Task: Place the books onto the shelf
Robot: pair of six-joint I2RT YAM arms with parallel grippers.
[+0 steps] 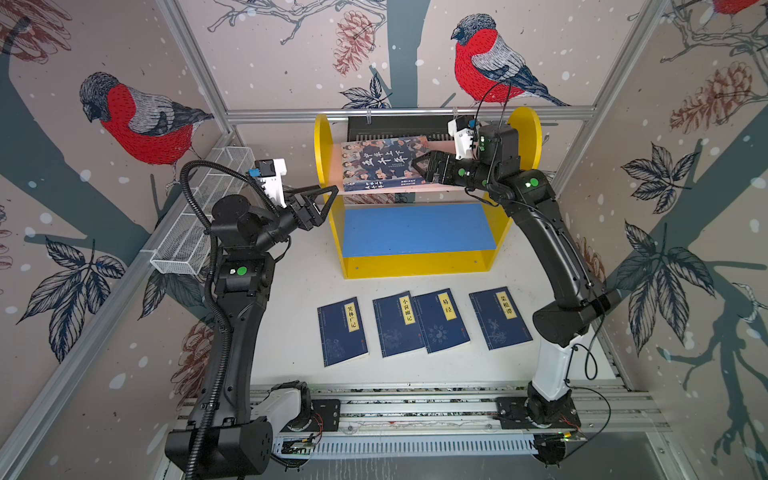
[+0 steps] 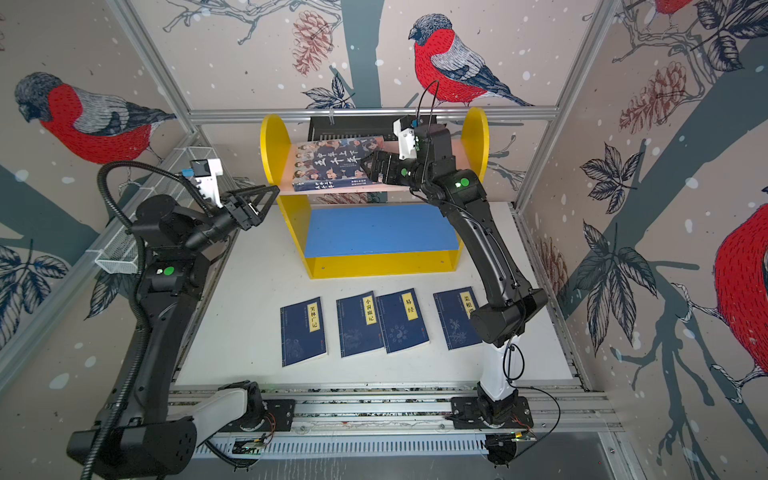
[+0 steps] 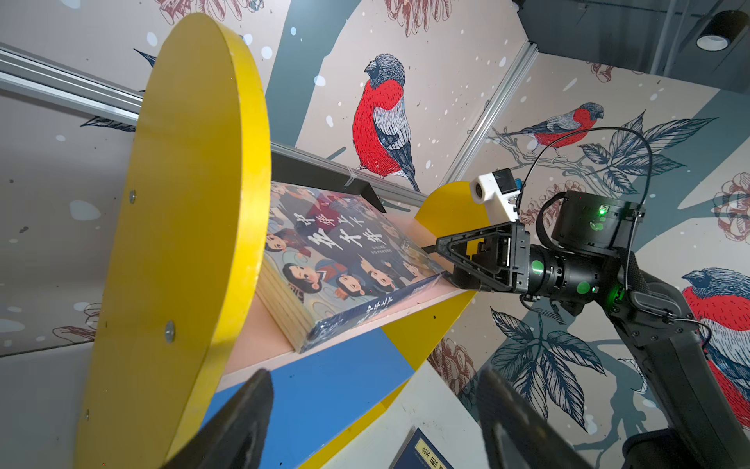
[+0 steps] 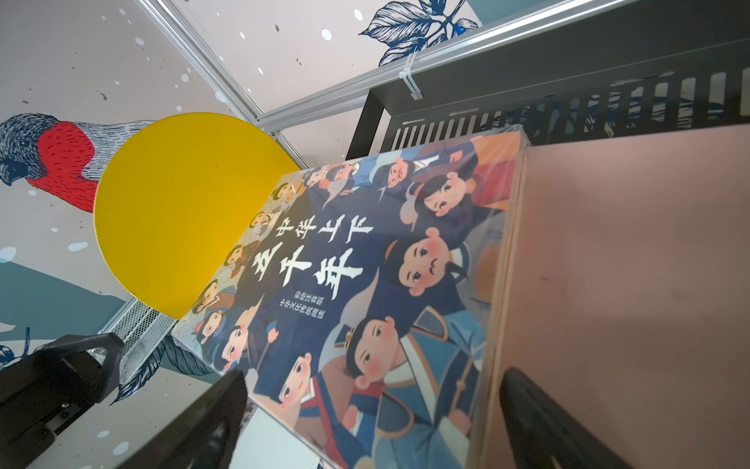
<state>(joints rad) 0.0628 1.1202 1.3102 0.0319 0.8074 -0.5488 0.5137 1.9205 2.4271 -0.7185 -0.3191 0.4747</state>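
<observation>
While the thick illustrated book (image 1: 382,164) lies flat and cover up on the pink upper board (image 4: 629,264) of the shelf (image 1: 415,266), its long axis runs along that board. Its spine faces the front edge and one short end sits close to the left yellow side (image 1: 322,141). My right gripper (image 1: 419,170) is at the book's other short end with its jaws spread wide, clamped on nothing. In front of the shelf, four navy books (image 1: 343,332) lie flat in a row on the white table (image 1: 291,324). Their long axes run front to back with the yellow labels toward the shelf, and the two middle ones touch. My left gripper (image 1: 326,205) hovers just outside the left yellow side, jaws apart, holding nothing.
</observation>
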